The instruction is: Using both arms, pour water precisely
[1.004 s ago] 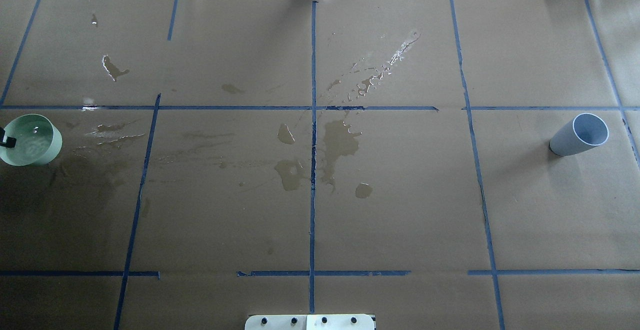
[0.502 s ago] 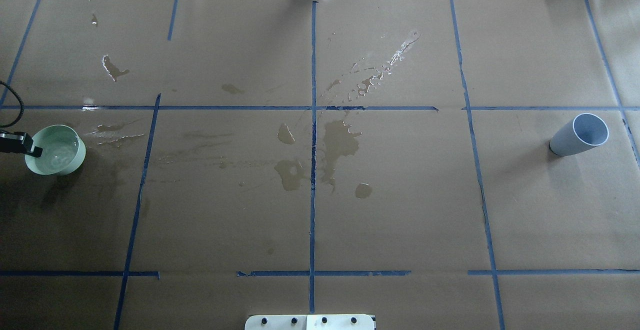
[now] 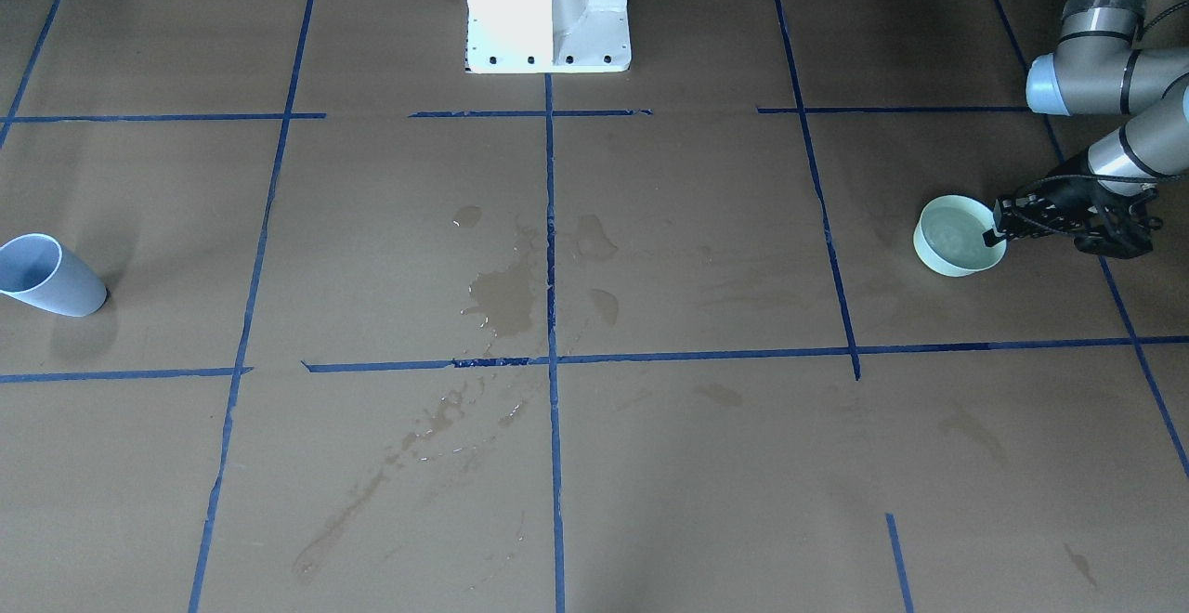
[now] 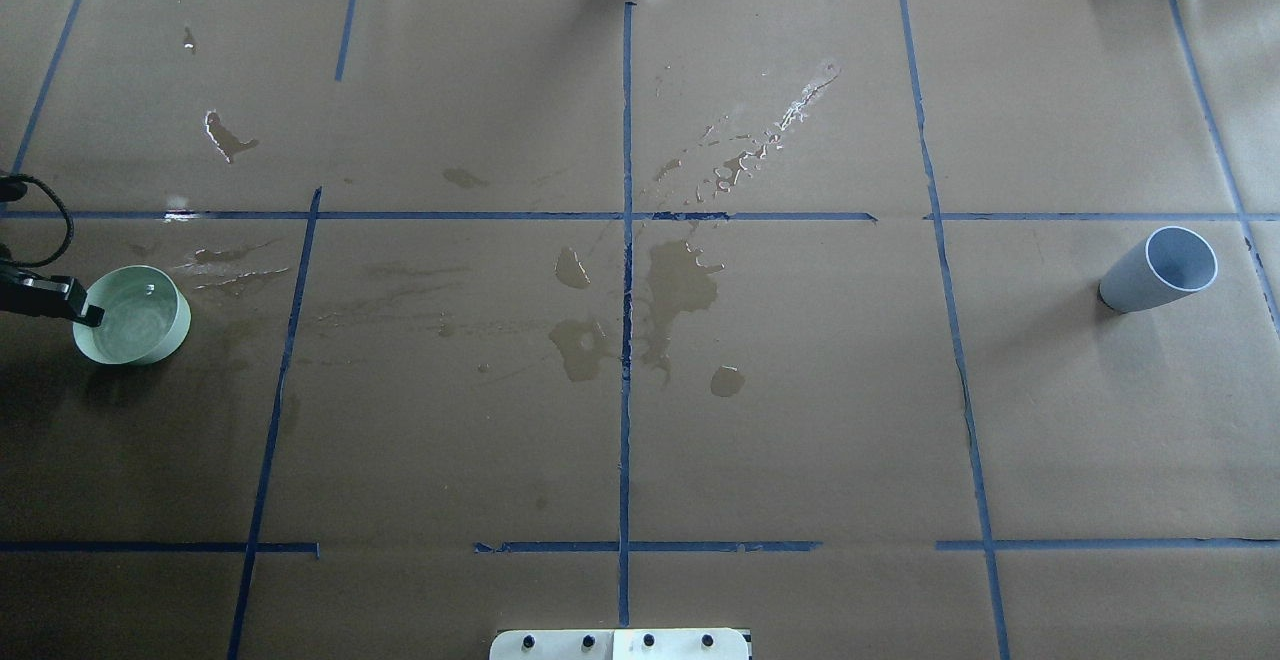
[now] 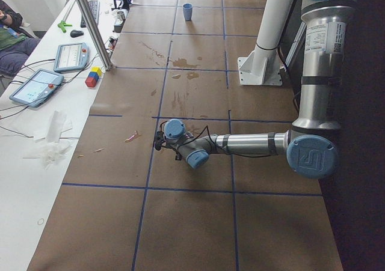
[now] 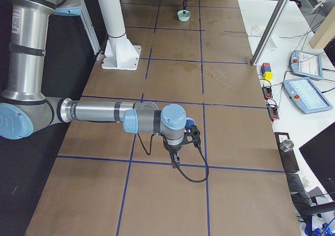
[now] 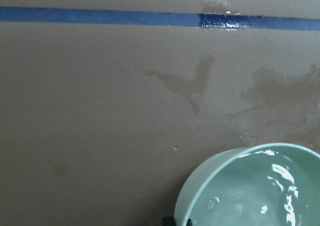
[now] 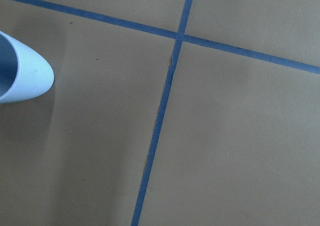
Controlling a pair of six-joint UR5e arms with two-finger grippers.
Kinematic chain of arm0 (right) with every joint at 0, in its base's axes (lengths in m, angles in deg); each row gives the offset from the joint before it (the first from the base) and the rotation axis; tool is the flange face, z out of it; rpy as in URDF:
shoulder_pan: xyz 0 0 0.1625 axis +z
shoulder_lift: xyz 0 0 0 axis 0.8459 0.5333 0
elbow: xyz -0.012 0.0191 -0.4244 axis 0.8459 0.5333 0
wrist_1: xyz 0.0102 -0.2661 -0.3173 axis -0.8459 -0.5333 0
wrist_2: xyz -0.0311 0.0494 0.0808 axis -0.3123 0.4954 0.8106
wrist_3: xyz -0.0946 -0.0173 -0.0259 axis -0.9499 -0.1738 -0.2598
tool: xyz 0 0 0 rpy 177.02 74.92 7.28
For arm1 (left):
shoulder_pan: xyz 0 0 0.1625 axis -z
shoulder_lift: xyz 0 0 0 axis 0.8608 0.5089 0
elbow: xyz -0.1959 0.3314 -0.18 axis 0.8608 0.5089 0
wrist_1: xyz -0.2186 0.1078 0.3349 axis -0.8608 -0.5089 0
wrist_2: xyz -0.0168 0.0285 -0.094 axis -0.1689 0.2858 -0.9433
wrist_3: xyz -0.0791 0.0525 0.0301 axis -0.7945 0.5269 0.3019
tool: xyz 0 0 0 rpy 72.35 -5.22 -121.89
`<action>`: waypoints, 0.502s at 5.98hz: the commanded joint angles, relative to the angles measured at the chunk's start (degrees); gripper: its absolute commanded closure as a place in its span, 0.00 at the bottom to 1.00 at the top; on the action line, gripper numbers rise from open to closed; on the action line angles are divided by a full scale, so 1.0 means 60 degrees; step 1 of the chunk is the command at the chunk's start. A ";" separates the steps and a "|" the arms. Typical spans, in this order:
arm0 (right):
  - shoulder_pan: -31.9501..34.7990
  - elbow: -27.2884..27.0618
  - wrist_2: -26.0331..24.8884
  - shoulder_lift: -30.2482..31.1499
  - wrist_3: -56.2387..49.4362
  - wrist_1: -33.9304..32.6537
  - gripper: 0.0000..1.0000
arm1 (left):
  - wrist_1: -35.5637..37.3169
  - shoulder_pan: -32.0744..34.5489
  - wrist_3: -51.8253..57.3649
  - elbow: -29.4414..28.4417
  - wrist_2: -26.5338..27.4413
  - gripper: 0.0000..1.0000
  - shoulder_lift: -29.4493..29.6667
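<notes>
A pale green bowl (image 4: 150, 335) holds clear water (image 4: 128, 316) at the table's far left. It also shows in the front-facing view (image 3: 940, 260) and the left wrist view (image 7: 200, 196), where the water (image 7: 250, 198) glints. My left gripper (image 4: 88, 314) is shut on the bowl's near rim and holds it level, low over the paper; I cannot tell if it touches. An empty blue-grey cup (image 4: 1150, 280) stands far right. My right gripper (image 6: 176, 161) shows only in the exterior right view; I cannot tell if it is open. The cup's edge (image 8: 25, 75) shows in the right wrist view.
Brown paper with blue tape lines covers the table. Wet puddles (image 4: 680, 280) lie around the centre, with streaks (image 4: 770, 135) further back and near the bowl (image 4: 225, 260). The white pedestal (image 3: 548, 9) stands at the robot's side.
My left gripper has carried the bowl rightward, further into the overhead view, and lower, so it looks smaller. The water inside ripples. The cup has not moved.
</notes>
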 commanded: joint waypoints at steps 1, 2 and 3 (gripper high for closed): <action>0.0000 0.0000 0.0000 0.0000 0.0014 0.0000 0.00 | 0.0039 0.0015 -0.0047 0.0130 -0.0004 0.00 0.0091; 0.0000 0.0000 0.0000 0.0000 0.0000 0.0000 0.00 | 0.0069 0.0145 -0.0004 0.0247 -0.0062 0.00 0.0077; 0.0000 0.0000 0.0000 0.0000 0.0000 0.0000 0.00 | 0.0069 0.0567 0.0069 0.0321 -0.0077 0.00 0.0048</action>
